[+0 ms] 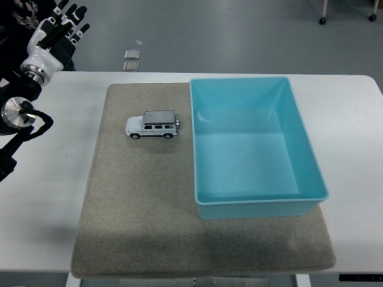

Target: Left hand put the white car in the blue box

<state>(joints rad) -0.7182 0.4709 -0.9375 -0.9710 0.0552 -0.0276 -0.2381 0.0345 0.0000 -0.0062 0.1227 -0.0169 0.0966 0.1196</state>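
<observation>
Left hand [58, 33] hangs up at the far left, well away from the blue box [257, 203], fingers spread, holding nothing. White car [152, 125] sits just left of the box on the coarse beige mat [137, 203] covering the smooth white counter [48, 191].

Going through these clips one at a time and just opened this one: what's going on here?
A humanoid robot is at a white table with a grey mat on it. Its left hand is raised at the far left corner, fingers spread, holding nothing. The white car stands on the mat, just left of the blue box and apart from it. The box is empty, so the car has not been picked up yet. The right arm is out of view.
</observation>
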